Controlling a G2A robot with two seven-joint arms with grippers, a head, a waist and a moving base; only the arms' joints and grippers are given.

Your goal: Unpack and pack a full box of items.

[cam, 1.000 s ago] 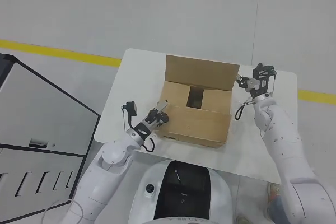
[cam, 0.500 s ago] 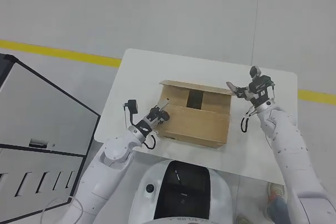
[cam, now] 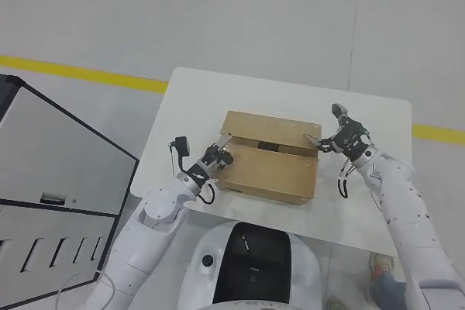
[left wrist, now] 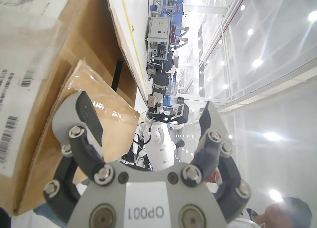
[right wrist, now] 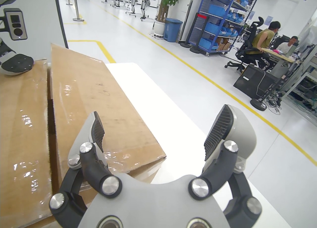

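A brown cardboard box [cam: 267, 159] lies in the middle of the white table, its top flaps folded nearly flat with a thin dark gap [cam: 271, 146] between them. My left gripper [cam: 219, 153] is open at the box's left end, one finger pad [left wrist: 86, 112] resting on the taped near flap [left wrist: 104, 115]. At the right end my right gripper [cam: 325, 138] is open too, with one finger [right wrist: 95, 125] over the corner of the far flap [right wrist: 99, 105]. The near flap [right wrist: 22, 120] and the left gripper's finger [right wrist: 16, 64] also appear in the right wrist view.
The white table [cam: 356, 201] has bare surface right of the box and along its far edge. A grey cabinet [cam: 46, 155] stands on the floor to the left. A yellow floor line [cam: 77, 71] runs behind the table.
The far flap went from standing upright to lying flat on the box. My right gripper came down and inward with it. The left gripper barely moved.
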